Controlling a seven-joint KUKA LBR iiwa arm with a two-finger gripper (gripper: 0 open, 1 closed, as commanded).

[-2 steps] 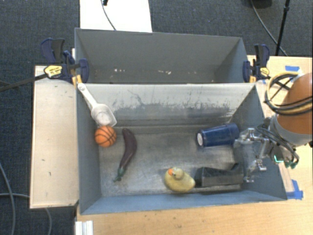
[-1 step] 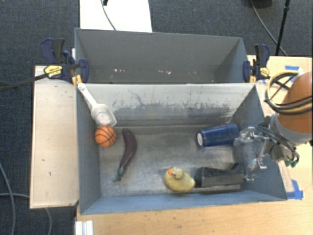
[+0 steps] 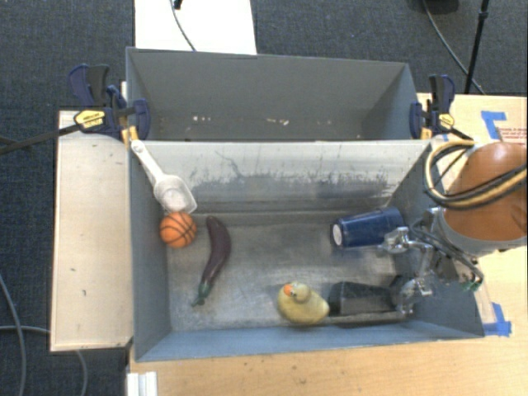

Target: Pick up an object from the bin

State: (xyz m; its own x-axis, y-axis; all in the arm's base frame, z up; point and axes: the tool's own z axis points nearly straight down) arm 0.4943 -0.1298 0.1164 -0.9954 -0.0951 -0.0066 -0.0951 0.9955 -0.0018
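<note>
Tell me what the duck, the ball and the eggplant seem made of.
Duck: likely soft rubber or vinyl, smooth yellow with a slight sheen. Ball: probably rubber or foam, matte orange with dark seams. Eggplant: seems moulded plastic, dark purple and smooth, with a green stem.

White scoop: leans along the far-left corner of the bin, bowl end lowest.
Orange ball: just near-side of the scoop bowl, at the left wall.
Purple aubergine: lies just right of the ball, thin stem end pointing near.
Yellow duck: upright at the near wall, centre.
Blue cylinder: on its side, right of centre.
</note>
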